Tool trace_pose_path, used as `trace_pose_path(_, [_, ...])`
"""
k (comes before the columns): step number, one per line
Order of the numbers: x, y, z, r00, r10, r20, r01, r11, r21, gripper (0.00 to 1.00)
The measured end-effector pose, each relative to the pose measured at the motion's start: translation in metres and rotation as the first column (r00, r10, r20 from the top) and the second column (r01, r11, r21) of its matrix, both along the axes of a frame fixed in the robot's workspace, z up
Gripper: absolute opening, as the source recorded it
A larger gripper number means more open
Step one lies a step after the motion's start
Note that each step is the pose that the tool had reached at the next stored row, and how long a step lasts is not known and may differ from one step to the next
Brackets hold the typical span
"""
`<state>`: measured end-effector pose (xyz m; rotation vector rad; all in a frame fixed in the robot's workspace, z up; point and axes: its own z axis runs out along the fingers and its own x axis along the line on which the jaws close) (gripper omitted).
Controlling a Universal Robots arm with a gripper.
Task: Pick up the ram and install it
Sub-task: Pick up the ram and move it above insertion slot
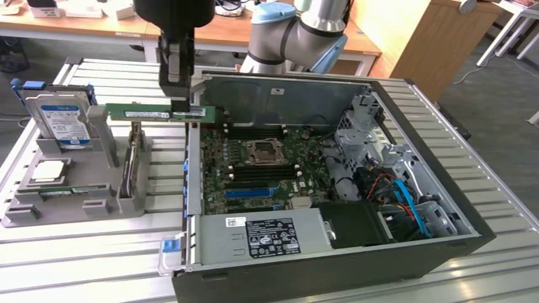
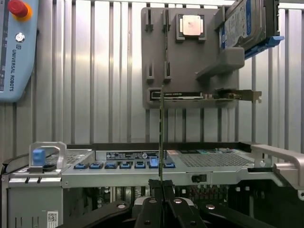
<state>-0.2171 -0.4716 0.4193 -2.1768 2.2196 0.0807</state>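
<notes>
Clamping ram (image 1: 143, 113) by end in gripper (image 1: 183, 110)

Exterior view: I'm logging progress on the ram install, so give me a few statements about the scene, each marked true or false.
The gripper holds the ram. True.
The ram is seated in its slot. False: it hangs in the air by the case rim.
The hard drive stands in the tray. True.
The case is closed. False: its side is open.
</notes>
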Motion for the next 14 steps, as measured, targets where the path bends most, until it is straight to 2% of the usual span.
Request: trace_pose_path(14, [0.044,-0.0010,0.0000,1.0000,0.000,0.0000,0.000,1.0000,0.0000,0.12])
